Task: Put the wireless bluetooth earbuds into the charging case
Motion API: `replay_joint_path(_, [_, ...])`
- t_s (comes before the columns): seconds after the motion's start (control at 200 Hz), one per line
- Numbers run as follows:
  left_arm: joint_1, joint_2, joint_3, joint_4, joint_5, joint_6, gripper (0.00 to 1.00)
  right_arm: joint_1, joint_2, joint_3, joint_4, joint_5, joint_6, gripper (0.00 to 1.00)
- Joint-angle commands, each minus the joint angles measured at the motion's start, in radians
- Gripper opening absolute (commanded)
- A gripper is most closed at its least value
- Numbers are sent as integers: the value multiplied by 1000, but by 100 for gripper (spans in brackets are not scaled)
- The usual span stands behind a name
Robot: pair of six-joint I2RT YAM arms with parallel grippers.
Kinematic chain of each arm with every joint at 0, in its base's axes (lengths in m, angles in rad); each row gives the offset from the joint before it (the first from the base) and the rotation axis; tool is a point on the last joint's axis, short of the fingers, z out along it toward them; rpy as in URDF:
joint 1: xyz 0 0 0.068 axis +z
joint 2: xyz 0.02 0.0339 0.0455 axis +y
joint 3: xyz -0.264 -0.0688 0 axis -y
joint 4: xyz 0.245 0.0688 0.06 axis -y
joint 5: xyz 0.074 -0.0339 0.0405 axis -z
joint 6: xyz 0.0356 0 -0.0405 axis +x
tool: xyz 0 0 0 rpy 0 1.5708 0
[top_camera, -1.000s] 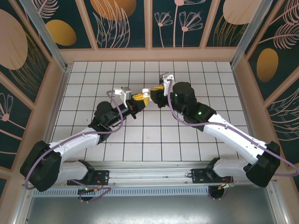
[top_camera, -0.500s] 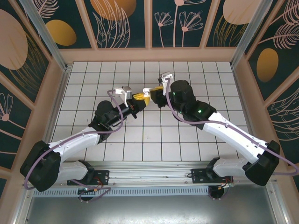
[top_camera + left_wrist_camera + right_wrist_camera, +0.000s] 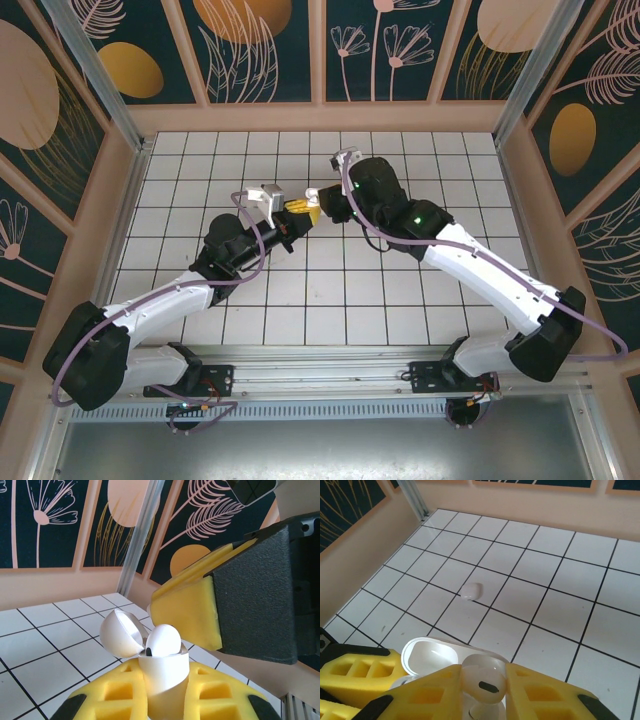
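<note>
Two arms stand over the tiled table (image 3: 400, 300), with two grippers, one charging case and two earbuds that I can count for certain.

Left of centre in the top view, the left gripper (image 3: 293, 207) has its yellow pads pressed together on the charging case (image 3: 162, 677). The case stands upright between them, and its lid (image 3: 120, 632) is thrown open to the left. A rounded white bud top (image 3: 164, 639) sits at the case's mouth, just beside a yellow pad of the other arm. I cannot tell whether it is the same bud that the other arm holds.

Immediately to the right, touching tip to tip, the right gripper (image 3: 315, 200) pinches an earbud (image 3: 482, 680) between its pads, directly over the open case at the bottom centre of its wrist view. Higher in that view, left of centre, a loose earbud (image 3: 471, 591) lies alone on a tile, well apart from the case.

Compared with a second ago, the right arm's wrist and forearm have swung toward the upper left of the top view, and its green light sits nearer the centre. The left arm and the spot where the grippers meet have hardly changed
</note>
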State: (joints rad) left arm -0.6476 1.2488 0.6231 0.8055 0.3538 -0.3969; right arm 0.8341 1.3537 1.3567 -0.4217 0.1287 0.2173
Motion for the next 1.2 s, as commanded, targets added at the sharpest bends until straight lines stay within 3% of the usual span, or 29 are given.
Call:
replay_joint_path(0.0, [-2,-14,34,24,-18,26,0,10,16,65,-85,44,46,25])
replay_joint_path(0.435, [-2,12,-14,93,5,90,0,29,95,185,-215,100,90,25])
replay_joint_path(1.196, [0,35,-38,167,1,89,0,95,199,310,-380,255,24,26])
